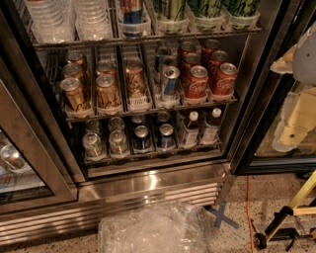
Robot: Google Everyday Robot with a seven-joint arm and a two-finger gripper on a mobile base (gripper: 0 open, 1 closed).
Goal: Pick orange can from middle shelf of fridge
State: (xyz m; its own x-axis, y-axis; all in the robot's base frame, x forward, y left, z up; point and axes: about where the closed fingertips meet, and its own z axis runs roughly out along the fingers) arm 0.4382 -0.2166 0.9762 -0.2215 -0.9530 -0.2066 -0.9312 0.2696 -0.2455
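Note:
The fridge (148, 185) stands open with its steel vented base below. On the middle shelf (148, 112), three left lanes hold copper-orange cans: front ones at the left (74, 94), centre (105, 90) and right (135, 79), with more behind them. A blue-and-silver can (170, 81) and red cola cans (197, 81) fill the right lanes. My gripper (295, 118), pale cream, is at the right edge in front of the open glass door, well to the right of the orange cans and touching none.
The top shelf holds clear plastic cups and green cans (205, 10). The lower rack (148, 153) holds small dark cans and bottles. A clear plastic bag (153, 230), blue tape cross (222, 216), orange cable (249, 207) and yellow-black stand (289, 215) are on the floor.

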